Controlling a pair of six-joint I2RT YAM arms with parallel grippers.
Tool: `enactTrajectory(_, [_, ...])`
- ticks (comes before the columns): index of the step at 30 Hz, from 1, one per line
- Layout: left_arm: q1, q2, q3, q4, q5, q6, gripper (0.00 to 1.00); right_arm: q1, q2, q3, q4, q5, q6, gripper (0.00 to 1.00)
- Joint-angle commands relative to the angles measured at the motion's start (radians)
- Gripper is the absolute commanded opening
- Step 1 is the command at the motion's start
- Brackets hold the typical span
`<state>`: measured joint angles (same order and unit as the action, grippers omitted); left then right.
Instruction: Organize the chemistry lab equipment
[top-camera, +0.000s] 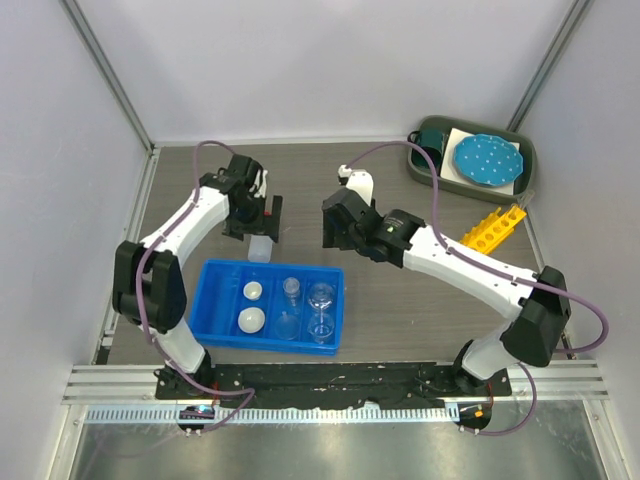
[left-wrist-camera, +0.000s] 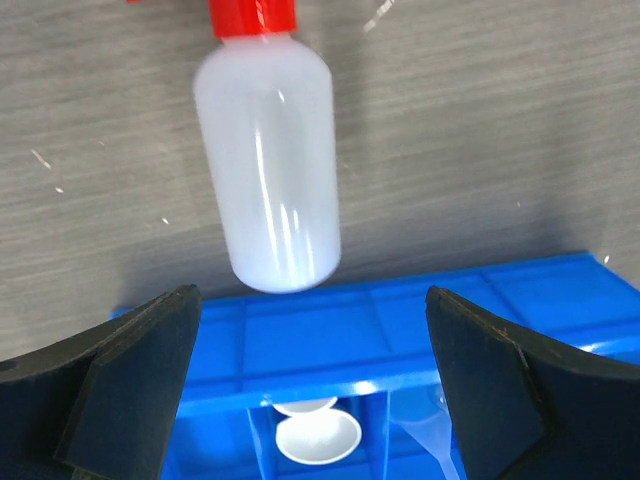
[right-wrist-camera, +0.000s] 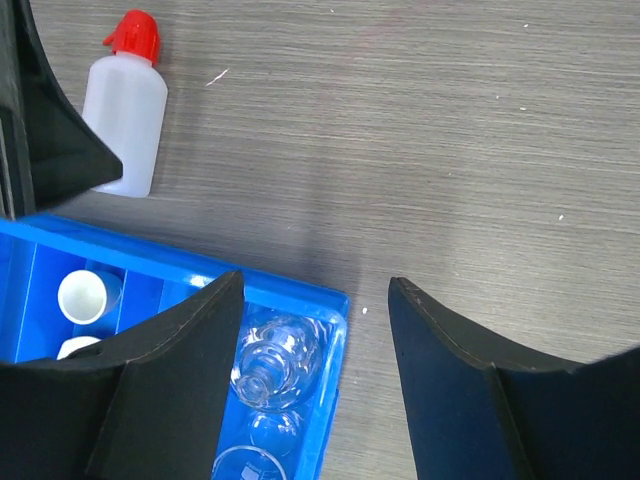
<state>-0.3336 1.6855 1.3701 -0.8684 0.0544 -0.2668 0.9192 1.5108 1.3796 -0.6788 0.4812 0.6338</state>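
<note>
Ahead of left jaws: squeeze bottle (left-wrist-camera: 268, 160) flat on surface (left-wrist-camera: 480, 120)
Left jaws: wide, empty
Right jaws: part-open, empty

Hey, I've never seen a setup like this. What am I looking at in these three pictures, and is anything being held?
Two robot arms are bolted to a table. One picture looks down from above; the other two come from cameras on each wrist. The left gripper is open above a white squeeze bottle with a red cap, lying on the table. The right gripper is open, holding nothing. A blue tray holds white dishes and clear glassware. At right sit a yellow rack and a green bin with a blue dotted plate.
</note>
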Motion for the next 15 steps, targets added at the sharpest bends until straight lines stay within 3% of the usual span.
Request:
enactTrajectory(1, [0.050,0.054,0.072,0.040,0.045,0.061,1.00,0.003,-0.055,-0.024,0.061,-0.007,-0.035,0.65])
enactTrajectory(15, [0.064,0.198,0.089,0.088,0.015,0.093,1.00,-0.003,-0.101,-0.083,0.079,-0.041,-0.083,0.66])
